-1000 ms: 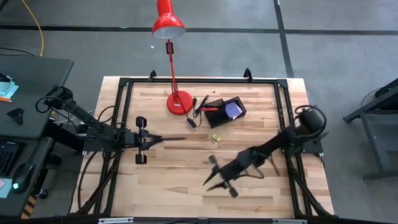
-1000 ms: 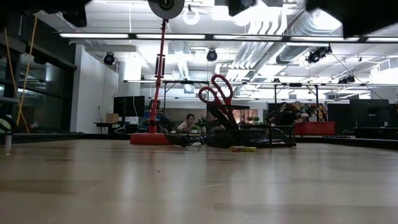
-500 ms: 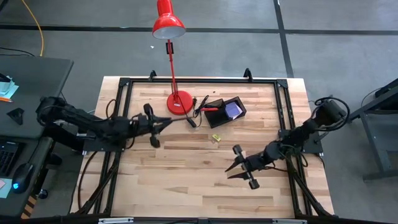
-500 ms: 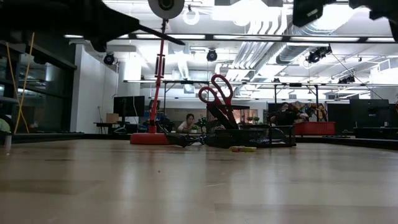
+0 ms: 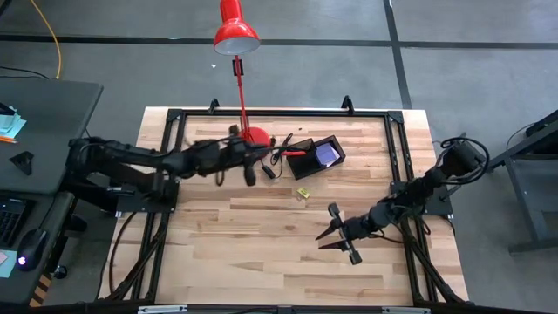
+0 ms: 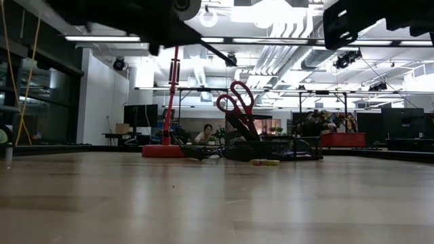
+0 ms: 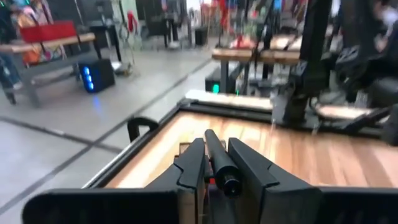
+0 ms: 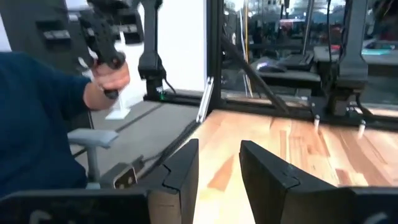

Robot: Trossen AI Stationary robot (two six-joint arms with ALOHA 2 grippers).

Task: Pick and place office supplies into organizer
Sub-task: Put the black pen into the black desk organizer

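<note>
Two arms work over the wooden table (image 5: 261, 253). The left gripper (image 7: 211, 148) is clamped on a thin dark pen (image 7: 219, 169), which lies lengthwise between its fingers. It hangs above the table by the red lamp's base (image 5: 258, 137). The organizer (image 5: 336, 164) sits just ahead of it, with red-handled scissors (image 6: 234, 100) standing inside and a purple-blue pad (image 5: 326, 153) in the far compartment. The right gripper (image 5: 336, 235) waits well back, jaws slightly apart and empty. A tiny yellow piece (image 5: 302, 194) lies between the two grippers, nearer the tray.

To do this step well, I judge the pen should pass clear of the lamp stem and scissor handles. It should tip point-down over a free compartment before release. No brand or writing is legible.
</note>
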